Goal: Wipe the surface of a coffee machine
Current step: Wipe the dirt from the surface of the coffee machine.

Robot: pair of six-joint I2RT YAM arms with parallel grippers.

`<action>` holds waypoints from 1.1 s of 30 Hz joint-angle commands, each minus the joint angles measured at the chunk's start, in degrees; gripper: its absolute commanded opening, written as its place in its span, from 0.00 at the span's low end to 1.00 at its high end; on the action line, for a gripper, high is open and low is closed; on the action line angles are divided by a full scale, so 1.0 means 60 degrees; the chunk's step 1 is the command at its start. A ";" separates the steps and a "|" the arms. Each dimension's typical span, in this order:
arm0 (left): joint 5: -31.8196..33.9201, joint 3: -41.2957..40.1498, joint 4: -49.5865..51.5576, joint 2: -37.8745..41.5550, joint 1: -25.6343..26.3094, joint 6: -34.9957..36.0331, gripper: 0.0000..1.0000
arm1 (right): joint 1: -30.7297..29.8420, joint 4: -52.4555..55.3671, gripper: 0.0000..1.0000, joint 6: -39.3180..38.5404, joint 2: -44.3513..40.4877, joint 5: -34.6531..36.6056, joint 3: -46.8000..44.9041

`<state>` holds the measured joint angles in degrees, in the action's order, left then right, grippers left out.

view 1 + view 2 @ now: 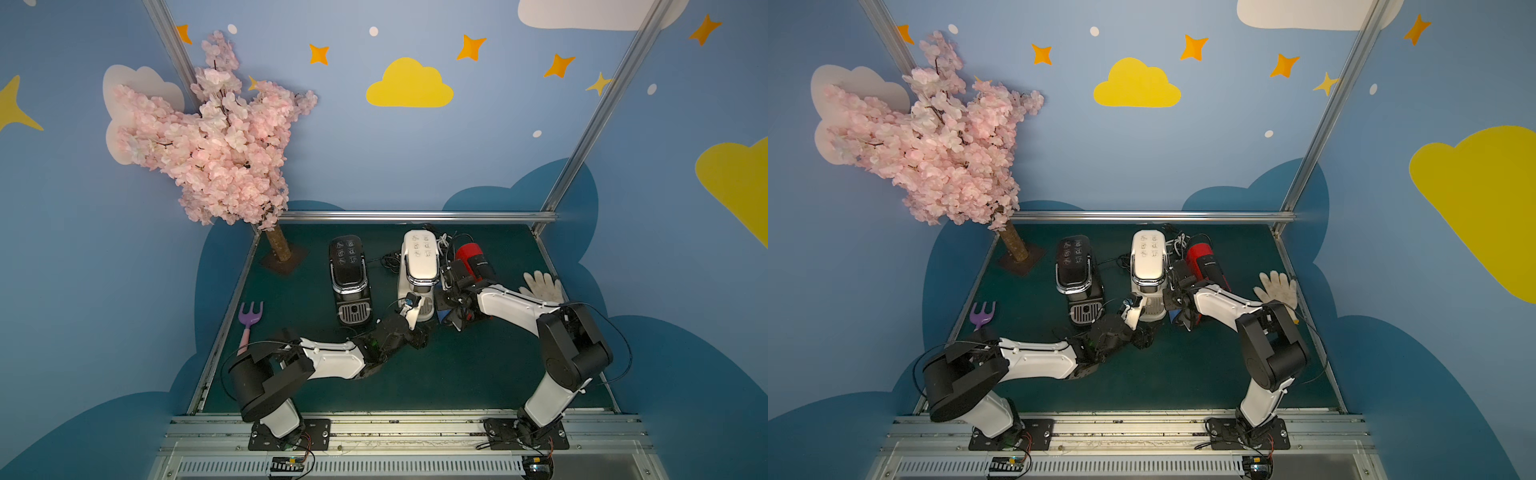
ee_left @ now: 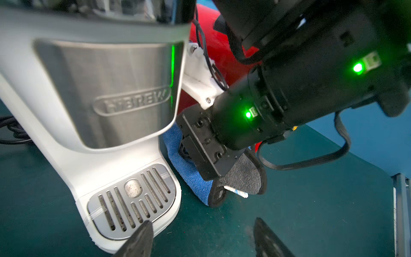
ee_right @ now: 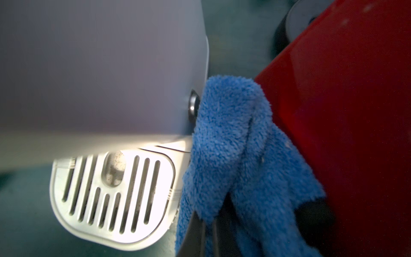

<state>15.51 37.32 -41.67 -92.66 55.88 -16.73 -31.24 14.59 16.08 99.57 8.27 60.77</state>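
Right wrist view has the right gripper (image 3: pixel 211 224) pinched shut on a blue cloth (image 3: pixel 231 138); the cloth bulges past the fingertips, lying against the machine (image 3: pixel 100 77) on one side, with the red machine (image 3: pixel 344 111) close on the other. Left gripper (image 2: pixel 203 235) hangs spread and empty, one fingertip just over the grille (image 2: pixel 133 200). Wiping seems under way low on that flank, with top, front and far flank probably left; the machine stands upright, long axis vertical, grille end facing the left fingertips.
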 commanded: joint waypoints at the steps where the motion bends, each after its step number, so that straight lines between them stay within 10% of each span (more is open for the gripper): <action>1: 0.0133 -0.0080 -0.0183 0.0283 -0.0056 0.0067 0.72 | 0.0300 0.0413 0.00 0.0045 0.0421 0.0657 -0.0137; 21: 0.0031 0.0093 -0.0174 0.0024 -0.0073 -0.0004 0.72 | 0.0033 0.1196 0.00 -0.0558 -0.2909 0.1827 0.0149; 33: -0.0023 -0.0006 -0.0157 0.0176 -0.0083 -0.0093 0.72 | 0.0181 -0.0373 0.00 -0.0730 -0.0897 0.2534 0.0729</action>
<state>15.42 37.32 -41.67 -92.25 55.61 -16.93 -31.62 14.26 12.67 90.85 20.80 64.47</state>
